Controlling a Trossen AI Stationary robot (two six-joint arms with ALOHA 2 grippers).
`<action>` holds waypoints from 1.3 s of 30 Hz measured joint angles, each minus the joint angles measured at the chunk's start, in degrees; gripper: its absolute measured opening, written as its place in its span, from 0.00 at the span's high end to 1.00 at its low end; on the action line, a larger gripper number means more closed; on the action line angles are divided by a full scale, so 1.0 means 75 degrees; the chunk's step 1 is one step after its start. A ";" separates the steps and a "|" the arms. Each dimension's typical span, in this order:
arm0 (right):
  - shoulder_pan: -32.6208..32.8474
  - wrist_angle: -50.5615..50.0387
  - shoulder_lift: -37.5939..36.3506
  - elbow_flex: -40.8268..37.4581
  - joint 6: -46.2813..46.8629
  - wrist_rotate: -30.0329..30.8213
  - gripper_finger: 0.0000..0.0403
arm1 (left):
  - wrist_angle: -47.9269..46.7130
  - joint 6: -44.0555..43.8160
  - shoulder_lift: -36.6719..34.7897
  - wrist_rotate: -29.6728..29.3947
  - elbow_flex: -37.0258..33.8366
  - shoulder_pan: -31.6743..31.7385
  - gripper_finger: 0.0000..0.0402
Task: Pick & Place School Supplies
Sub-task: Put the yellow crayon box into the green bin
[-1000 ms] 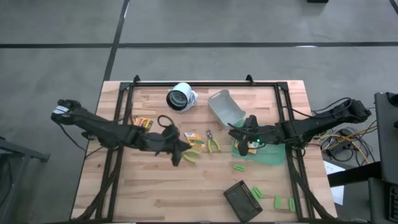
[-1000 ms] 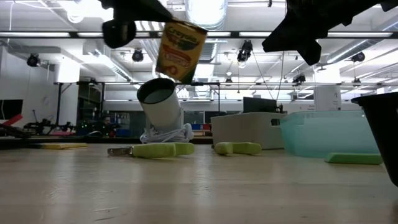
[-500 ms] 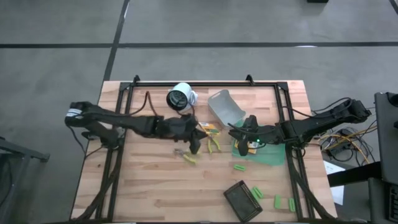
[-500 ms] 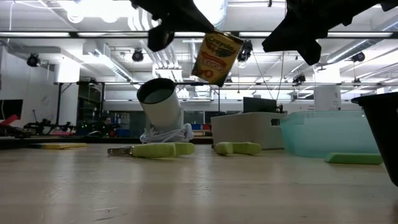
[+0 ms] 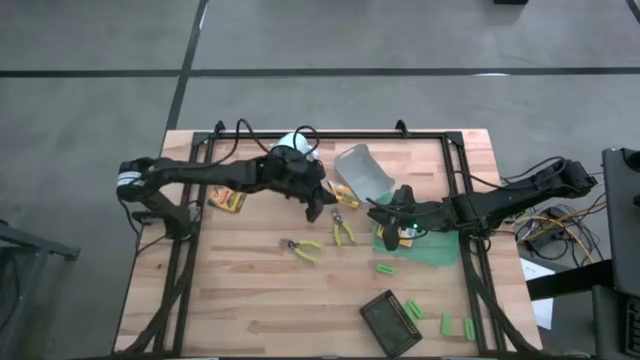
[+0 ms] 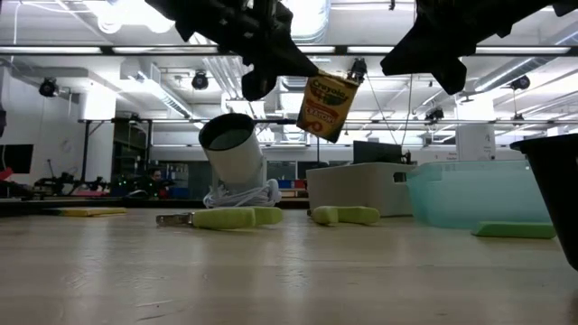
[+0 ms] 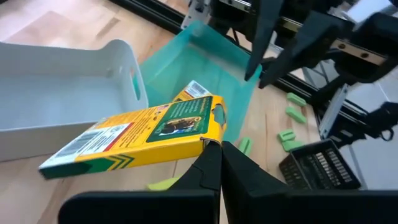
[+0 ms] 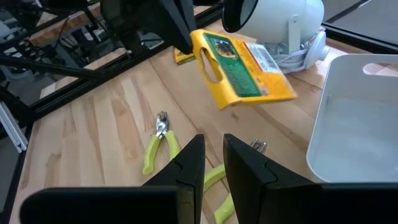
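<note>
Left tool [image 5: 333,192] clamped on a yellow pack [image 6: 327,106], now carried from mid-worktop up to centre frame, beside the grey bin [image 5: 364,172]; drop probably next. Right tool [image 5: 378,212] waits over the green bin [image 5: 430,250], fingers nearly together, apparently empty.

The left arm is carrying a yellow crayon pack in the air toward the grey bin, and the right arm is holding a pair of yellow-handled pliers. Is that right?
Not quite. The left gripper does hold the yellow crayon pack in the air near the grey bin. But both yellow-handled pliers lie on the table, as the high view shows. The right gripper hovers over the green bin, holding no pliers.
</note>
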 joint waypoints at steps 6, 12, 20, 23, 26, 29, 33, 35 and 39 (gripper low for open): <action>-0.0002 0.0000 -0.0002 0.0000 0.0000 0.0000 0.86 | -0.0012 0.0201 -0.0023 0.0110 -0.0003 0.0026 1.00; 0.0000 0.0000 -0.0002 0.0000 0.0000 0.0000 0.86 | 0.0105 0.0202 -0.0023 0.0100 -0.0009 -0.0176 1.00; 0.0000 0.0000 -0.0003 0.0000 -0.0001 0.0000 0.86 | 0.1026 0.0997 -0.0020 -0.0217 -0.0143 -0.0639 1.00; 0.0000 0.0000 -0.0003 0.0000 0.0000 0.0000 0.86 | 0.1104 0.1028 -0.0020 -0.0330 -0.0143 -0.0705 1.00; -0.0003 0.0000 -0.0003 0.0000 0.0000 0.0000 0.86 | 0.1057 0.0569 -0.0020 -0.0408 -0.0165 -0.0702 1.00; 0.0000 0.0000 -0.0001 0.0000 0.0000 0.0000 0.86 | 0.1020 0.0328 -0.0020 -0.0460 -0.0169 -0.0699 1.00; -0.0001 0.0000 -0.0003 0.0000 0.0000 0.0000 0.86 | 0.0990 0.0021 -0.0037 -0.0880 -0.0204 -0.0696 1.00; -0.0001 0.0000 -0.0003 0.0000 0.0000 0.0000 0.86 | 0.0990 -0.0071 -0.0037 -0.1007 -0.0204 -0.0690 1.00; 0.0000 0.0000 -0.0003 0.0000 0.0000 0.0000 0.86 | 0.0926 -0.0080 -0.0046 -0.1023 -0.0138 -0.0687 1.00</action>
